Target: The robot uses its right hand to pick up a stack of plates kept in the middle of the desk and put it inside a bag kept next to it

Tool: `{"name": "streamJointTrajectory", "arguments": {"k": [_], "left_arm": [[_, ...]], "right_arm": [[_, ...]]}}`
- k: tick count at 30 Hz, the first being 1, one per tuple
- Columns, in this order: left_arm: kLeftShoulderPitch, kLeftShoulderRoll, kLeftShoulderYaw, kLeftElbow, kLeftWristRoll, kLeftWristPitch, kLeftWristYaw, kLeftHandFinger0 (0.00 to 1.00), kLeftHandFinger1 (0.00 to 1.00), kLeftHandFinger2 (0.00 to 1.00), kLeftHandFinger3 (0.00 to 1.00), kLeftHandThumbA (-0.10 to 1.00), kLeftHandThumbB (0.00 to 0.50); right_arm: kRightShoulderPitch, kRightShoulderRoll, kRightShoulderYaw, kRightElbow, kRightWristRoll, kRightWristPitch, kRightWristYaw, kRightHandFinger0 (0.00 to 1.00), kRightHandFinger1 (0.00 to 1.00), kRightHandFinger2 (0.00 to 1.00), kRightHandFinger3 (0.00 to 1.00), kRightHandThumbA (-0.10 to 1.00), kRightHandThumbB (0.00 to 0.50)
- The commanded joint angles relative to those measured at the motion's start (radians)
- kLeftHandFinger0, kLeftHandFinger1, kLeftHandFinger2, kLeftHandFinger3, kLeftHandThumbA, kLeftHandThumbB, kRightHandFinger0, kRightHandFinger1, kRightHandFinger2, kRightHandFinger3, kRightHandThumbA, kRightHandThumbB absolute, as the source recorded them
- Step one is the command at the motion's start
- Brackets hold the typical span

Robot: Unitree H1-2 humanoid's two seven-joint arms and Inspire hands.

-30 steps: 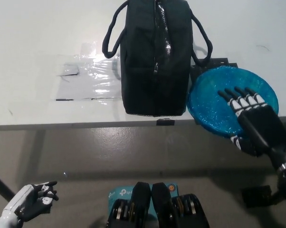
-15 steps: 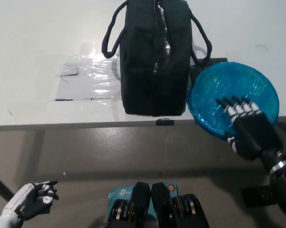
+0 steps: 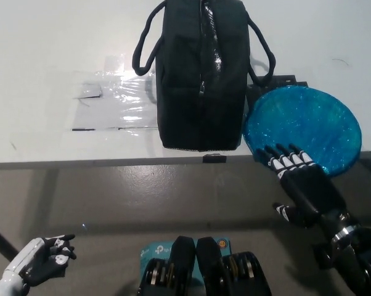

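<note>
A: Plates [image 3: 305, 126], blue, are lying just right of the bag [image 3: 202, 71], overhanging the desk [image 3: 44, 55] edge.

B: Right hand [image 3: 299, 182], fingers spread, is touching only their near rim, holding nothing; it should be sliding under. Left hand [image 3: 42, 259] is idling low, loosely curled.

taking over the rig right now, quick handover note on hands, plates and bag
Right robot hand: open, holding nothing, fingertips at the near edge of the blue plates.
Left robot hand: resting at lower left, below the desk edge, holding nothing.
Plates: lying on the desk at its front edge, just right of the black bag.
Bag: upright on the desk; its zip looks closed along the top.
Done: nothing yet, plates not grasped.
Left: grip the plates, lift, put them in the bag.
</note>
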Motion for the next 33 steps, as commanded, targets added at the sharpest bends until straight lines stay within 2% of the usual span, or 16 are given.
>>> {"name": "streamJointTrajectory", "arguments": {"k": [1, 6, 12, 15, 17, 22, 25, 27, 32, 33], "left_arm": [[0.002, 0.033, 0.006, -0.033, 0.009, 0.005, -0.01, 0.84, 0.82, 0.88, 0.93, -0.1, 0.069], [0.013, 0.028, 0.008, -0.036, 0.006, -0.005, -0.01, 0.81, 0.8, 0.87, 0.93, -0.1, 0.059], [-0.009, 0.032, 0.003, -0.02, 0.018, -0.004, -0.009, 0.82, 0.81, 0.88, 0.92, -0.1, 0.084], [-0.01, 0.031, 0.003, -0.015, 0.019, -0.015, -0.01, 0.82, 0.8, 0.87, 0.9, -0.1, 0.101], [-0.013, 0.034, 0.002, -0.017, 0.024, -0.01, -0.01, 0.82, 0.8, 0.87, 0.89, -0.1, 0.107], [-0.012, 0.038, -0.002, -0.022, 0.027, -0.021, -0.018, 0.79, 0.8, 0.88, 0.89, -0.1, 0.102], [-0.013, 0.039, -0.003, -0.021, 0.03, -0.01, -0.017, 0.81, 0.8, 0.87, 0.9, -0.1, 0.09], [-0.013, 0.041, -0.005, -0.02, 0.034, -0.015, -0.018, 0.83, 0.81, 0.87, 0.91, -0.1, 0.088], [-0.018, 0.031, -0.009, -0.015, 0.029, -0.021, -0.021, 0.82, 0.81, 0.88, 0.89, -0.1, 0.133], [-0.018, 0.034, -0.014, -0.015, 0.039, -0.025, -0.019, 0.82, 0.81, 0.88, 0.89, -0.1, 0.129]], "right_arm": [[-0.042, -0.034, -0.015, -0.046, -0.023, -0.014, 0.001, 1.0, 1.0, 1.0, 1.0, 0.83, 0.5], [-0.047, -0.04, -0.019, -0.046, -0.059, -0.003, -0.023, 1.0, 1.0, 1.0, 1.0, 0.8, 0.5], [-0.058, -0.013, -0.044, -0.037, -0.082, 0.047, -0.037, 1.0, 1.0, 1.0, 1.0, 0.75, 0.5], [-0.043, -0.002, -0.044, -0.017, -0.099, 0.058, -0.057, 1.0, 1.0, 1.0, 1.0, 0.81, 0.5], [-0.032, 0.008, -0.048, -0.005, -0.092, 0.06, -0.065, 1.0, 1.0, 1.0, 1.0, 0.81, 0.5], [0.002, 0.028, -0.047, 0.026, -0.078, 0.062, -0.081, 1.0, 1.0, 1.0, 1.0, 0.75, 0.5], [0.008, 0.033, -0.04, 0.066, -0.105, 0.075, -0.105, 1.0, 1.0, 1.0, 1.0, 0.77, 0.5], [0.008, 0.038, -0.049, 0.113, -0.09, 0.065, -0.14, 1.0, 1.0, 1.0, 1.0, 0.73, 0.5], [0.0, 0.017, -0.066, 0.165, -0.093, 0.083, -0.164, 1.0, 1.0, 1.0, 1.0, 0.71, 0.5], [-0.009, 0.012, -0.068, 0.178, -0.102, 0.095, -0.167, 1.0, 1.0, 1.0, 1.0, 0.71, 0.5]]}}
